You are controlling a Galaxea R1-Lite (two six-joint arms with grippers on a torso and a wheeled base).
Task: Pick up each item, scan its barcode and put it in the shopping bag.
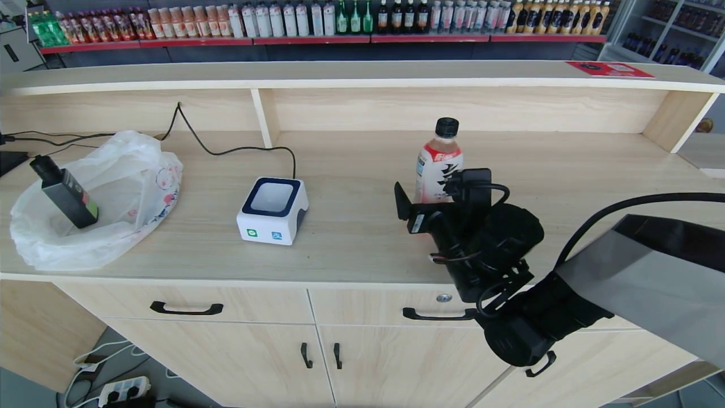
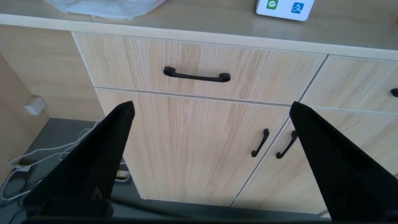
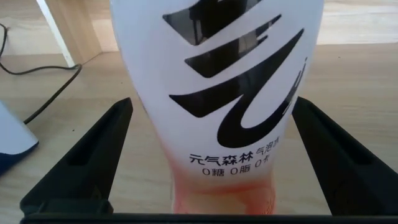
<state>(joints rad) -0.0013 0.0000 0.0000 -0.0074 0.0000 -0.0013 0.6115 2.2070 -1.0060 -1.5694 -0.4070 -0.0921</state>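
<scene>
Right gripper (image 1: 431,191) sits right of centre in the head view, its fingers (image 3: 93,165) spread wide on either side of the bottle (image 1: 439,158). They straddle it but have not closed on it. The bottle stands upright on the tabletop (image 1: 351,243), so it has not yet been lifted, scanned or bagged.

At the left edge, the shopping bag (image 1: 156,170) lies open with a dark item (image 1: 65,192) leaning inside, so I judge one item already done. The scanner (image 1: 273,211) stands between the bag and the bottle, well apart from both.

The left gripper (image 2: 211,155) hangs low in front of the drawers (image 2: 199,62) — fingers wide open, holding nothing.

Hard to make out: the gripper covers the bottle's lower half in the head view, and no barcode shows on the face turned to the right wrist camera. Whether the fingers graze the bottle's sides cannot be told — the gaps look very slim.
</scene>
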